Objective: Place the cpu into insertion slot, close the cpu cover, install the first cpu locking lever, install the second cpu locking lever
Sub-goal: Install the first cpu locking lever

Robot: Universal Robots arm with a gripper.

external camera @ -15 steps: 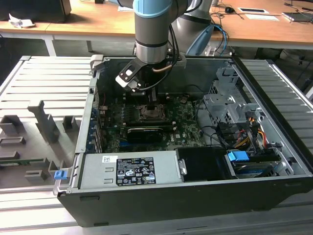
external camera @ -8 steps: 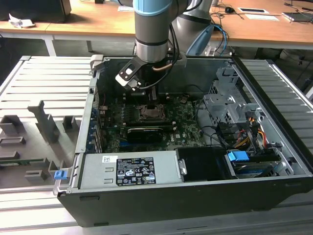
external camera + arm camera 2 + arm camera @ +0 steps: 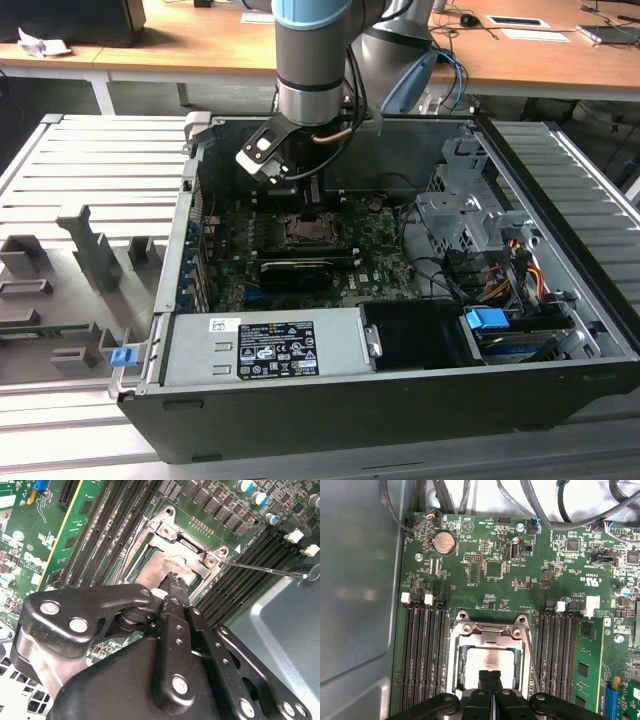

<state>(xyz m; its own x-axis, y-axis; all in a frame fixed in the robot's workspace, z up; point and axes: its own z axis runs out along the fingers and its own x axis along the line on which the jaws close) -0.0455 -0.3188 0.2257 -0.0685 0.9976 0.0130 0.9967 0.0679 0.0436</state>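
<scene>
First wrist view: black gripper (image 3: pixel 489 674), fingers together, over the pale silver square cpu (image 3: pixel 492 657) framed by the silver-grey metal cover (image 3: pixel 490 629).

The fingers (image 3: pixel 484 681) hide one edge of the cpu (image 3: pixel 490 658) and the cpu cover (image 3: pixel 488 629).

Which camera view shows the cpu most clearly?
The first wrist view: the cpu lies face-on, framed by the cpu cover, with the gripper hiding only one edge. The second wrist view shows it slanted and partly behind the gripper. The exterior view shows it small, below the arm.
</scene>
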